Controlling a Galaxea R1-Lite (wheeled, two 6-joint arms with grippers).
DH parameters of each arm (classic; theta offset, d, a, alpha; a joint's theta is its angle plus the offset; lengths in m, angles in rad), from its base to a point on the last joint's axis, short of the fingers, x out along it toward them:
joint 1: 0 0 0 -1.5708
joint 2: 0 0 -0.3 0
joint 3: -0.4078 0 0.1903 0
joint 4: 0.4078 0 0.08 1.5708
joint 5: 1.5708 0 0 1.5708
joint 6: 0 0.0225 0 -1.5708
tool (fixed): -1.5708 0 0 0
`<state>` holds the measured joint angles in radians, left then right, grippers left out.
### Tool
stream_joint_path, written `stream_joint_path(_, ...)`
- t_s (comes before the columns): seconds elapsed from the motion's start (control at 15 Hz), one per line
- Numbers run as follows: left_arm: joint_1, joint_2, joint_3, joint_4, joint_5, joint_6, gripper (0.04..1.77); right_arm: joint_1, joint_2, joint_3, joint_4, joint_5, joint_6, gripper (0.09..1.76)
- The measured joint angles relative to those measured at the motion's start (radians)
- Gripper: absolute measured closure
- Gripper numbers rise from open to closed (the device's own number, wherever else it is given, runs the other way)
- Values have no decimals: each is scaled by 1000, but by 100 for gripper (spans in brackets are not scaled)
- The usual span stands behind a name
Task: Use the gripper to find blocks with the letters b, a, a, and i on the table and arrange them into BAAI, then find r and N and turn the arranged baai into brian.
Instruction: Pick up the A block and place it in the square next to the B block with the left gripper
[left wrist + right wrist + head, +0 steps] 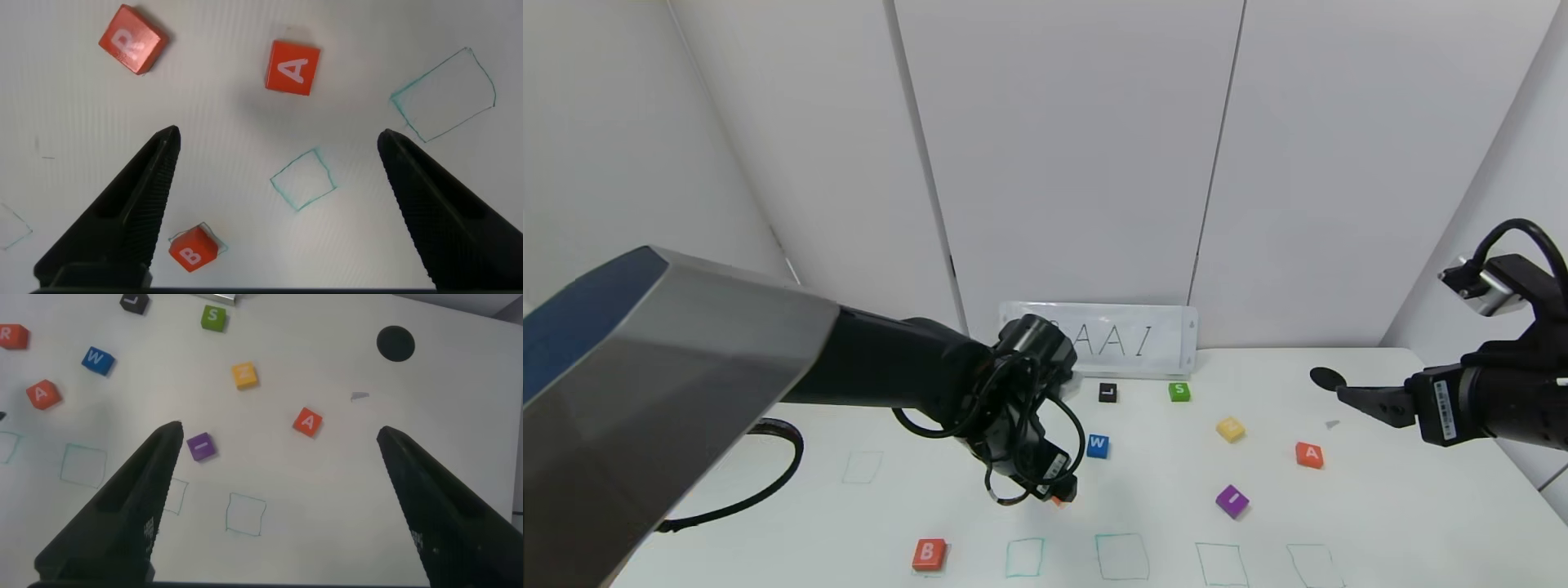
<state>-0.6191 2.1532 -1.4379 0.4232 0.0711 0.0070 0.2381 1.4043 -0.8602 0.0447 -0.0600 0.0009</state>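
I am holding my left arm [768, 359] stretched forward and inward from my left side, its wrist bent downward. My left gripper [1058, 490] is pointing down, hanging low above the table [1380, 523], jaws standing wide apart with nothing between them. My right arm [1494, 400] is reaching in from my right edge, raised well above the table and slanting downward. My right gripper [1347, 396] is pointing inward toward my left, jaws spread wide and holding nothing.
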Motion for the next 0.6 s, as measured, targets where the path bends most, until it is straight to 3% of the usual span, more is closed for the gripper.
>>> stream_joint_path(0.4,-41,86,-38,-4,2,14,9,4,-4,3,0,0,-1,14)
stream_joint_path(0.6,-42,129,-77,0,1,91,9,5,-5,4,-1,0,-1,14)
